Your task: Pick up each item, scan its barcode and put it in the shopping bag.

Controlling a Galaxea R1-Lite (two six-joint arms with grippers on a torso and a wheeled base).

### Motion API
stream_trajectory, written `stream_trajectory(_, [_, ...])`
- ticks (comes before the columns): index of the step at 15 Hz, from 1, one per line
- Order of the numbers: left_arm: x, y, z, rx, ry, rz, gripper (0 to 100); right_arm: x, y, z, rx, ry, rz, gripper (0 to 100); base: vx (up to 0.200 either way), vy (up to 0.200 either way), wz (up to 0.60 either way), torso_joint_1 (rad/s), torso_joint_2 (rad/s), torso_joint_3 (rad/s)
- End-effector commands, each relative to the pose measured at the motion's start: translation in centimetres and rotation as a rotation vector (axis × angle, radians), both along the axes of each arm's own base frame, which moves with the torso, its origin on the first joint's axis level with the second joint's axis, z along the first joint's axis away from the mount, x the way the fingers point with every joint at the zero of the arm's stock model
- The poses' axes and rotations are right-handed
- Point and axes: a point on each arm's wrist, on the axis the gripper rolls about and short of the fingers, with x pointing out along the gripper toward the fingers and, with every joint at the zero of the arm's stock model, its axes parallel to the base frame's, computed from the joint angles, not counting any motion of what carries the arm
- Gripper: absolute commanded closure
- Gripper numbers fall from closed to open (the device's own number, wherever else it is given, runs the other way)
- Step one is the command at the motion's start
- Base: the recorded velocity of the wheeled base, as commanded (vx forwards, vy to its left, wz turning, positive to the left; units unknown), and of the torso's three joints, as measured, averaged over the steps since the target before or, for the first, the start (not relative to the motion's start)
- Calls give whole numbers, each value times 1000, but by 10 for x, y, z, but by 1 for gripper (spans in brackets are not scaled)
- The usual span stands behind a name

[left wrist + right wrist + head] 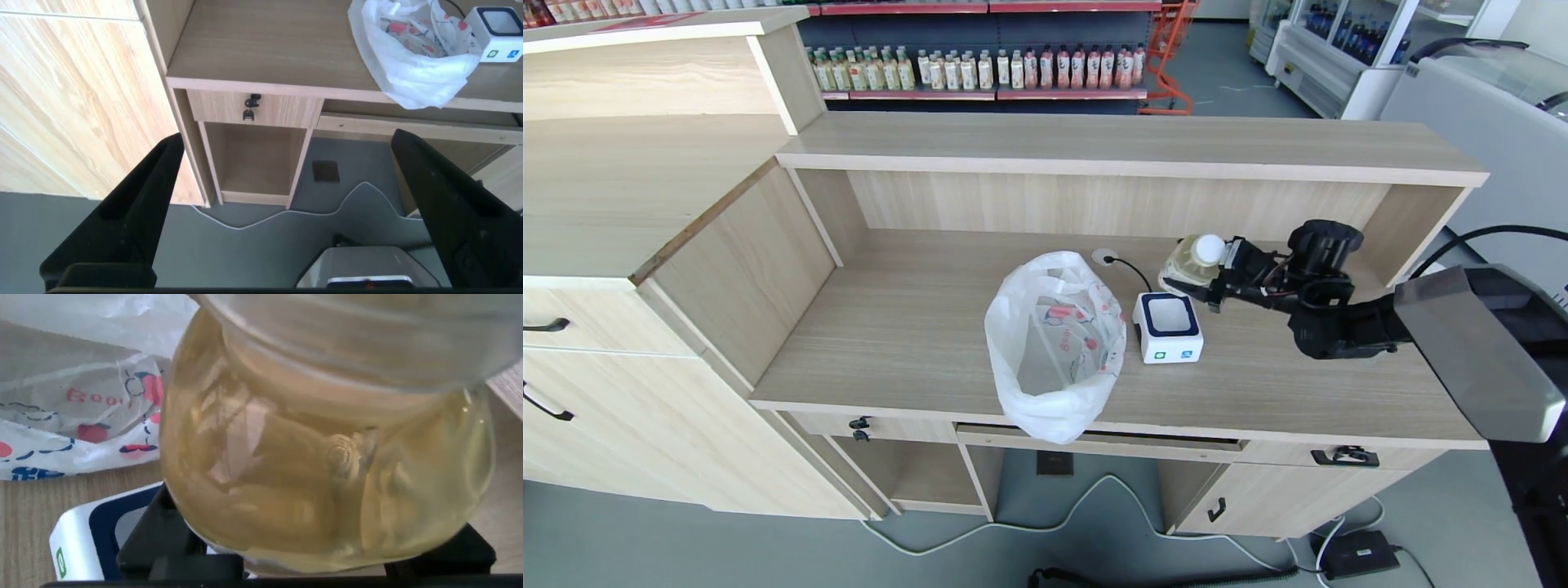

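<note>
Pressed close to the right wrist camera, a clear plastic bottle [327,457] of pale yellow drink sat clamped in the right gripper [1205,278], whose dark fingers [172,547] closed on its lower body from both sides. From the head view the bottle was tilted, its white cap [1209,247] pointing toward the wrist and up toward the back of the wooden counter [915,327]. Just below the gripper, slightly toward the counter's front edge, rested the white barcode scanner [1167,327] with its dark-framed window facing up; the bottle hung above the counter without touching it. Beyond the scanner from the right gripper, the white printed shopping bag [1052,343] stood open at the counter's front edge, just beside the scanner. The left gripper [290,204] hung in front of the counter, above its top, its two black fingers [139,212] spread wide apart with nothing between them; the bag lay ahead of it, and a locked drawer front [252,108] faced it.
</note>
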Motion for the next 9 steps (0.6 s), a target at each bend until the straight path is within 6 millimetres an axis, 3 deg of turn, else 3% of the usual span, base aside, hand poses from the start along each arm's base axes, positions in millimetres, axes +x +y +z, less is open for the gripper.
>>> stream_trajectory(1, [0,0,0,0,0,0,0,-45,-19,70,195,93,-132,100,0,0,0,0,0,0])
stream_trajectory(2, [0,0,0,0,0,0,0,-70,-28,94,363,180,-201,100,0,0,0,0,0,0])
stream_trajectory(4, [0,0,0,0,0,0,0,-112,-45,121,603,340,-312,100,0,0,0,0,0,0])
stream_trajectory(7, [0,0,0,0,0,0,0,-209,-91,117,729,744,-619,100,0,0,0,0,0,0])
stream_trajectory(9, [0,0,0,0,0,0,0,-242,-100,123,747,833,-709,100,0,0,0,0,0,0])
